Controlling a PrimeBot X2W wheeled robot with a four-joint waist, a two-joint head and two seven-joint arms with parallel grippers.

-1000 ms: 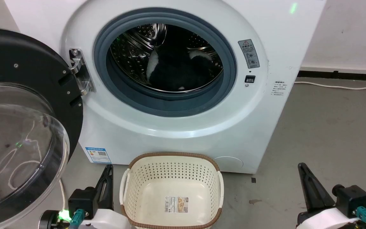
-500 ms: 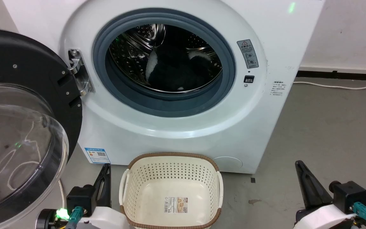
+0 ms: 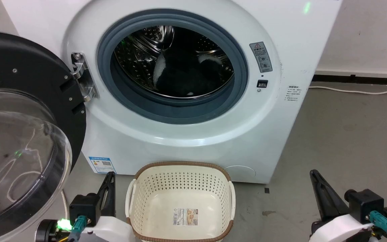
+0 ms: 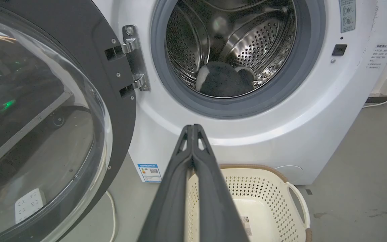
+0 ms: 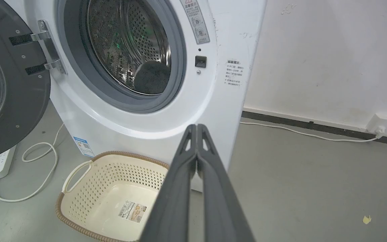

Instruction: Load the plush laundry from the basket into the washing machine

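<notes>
Both clenched on nothing: my left gripper (image 3: 110,176) just left of the basket (image 3: 180,164), my right gripper (image 3: 315,175) well right; the plush laundry (image 3: 186,78) lies far inside the washing machine (image 3: 180,141).

No words readable anywhere, all print too small. Washer (image 3: 193,144) front, right of the grey ring (image 3: 176,112): grey warning sticker (image 3: 260,57) with a triangle hazard sign on top and two round pictograms below; its caption lines are illegible. Lower and further right on the white panel: block of small dark print (image 3: 291,93), several short lines, unreadable. Washer near-left corner: blue-bordered label (image 3: 102,164) with a QR code and a small coloured graphic, text illegible. Basket (image 3: 180,181) inner bottom: product label (image 3: 185,216) with a barcode at its left end, a brownish picture in the middle and a dark strip at the top right; characters illegible. No brand or number made out.
</notes>
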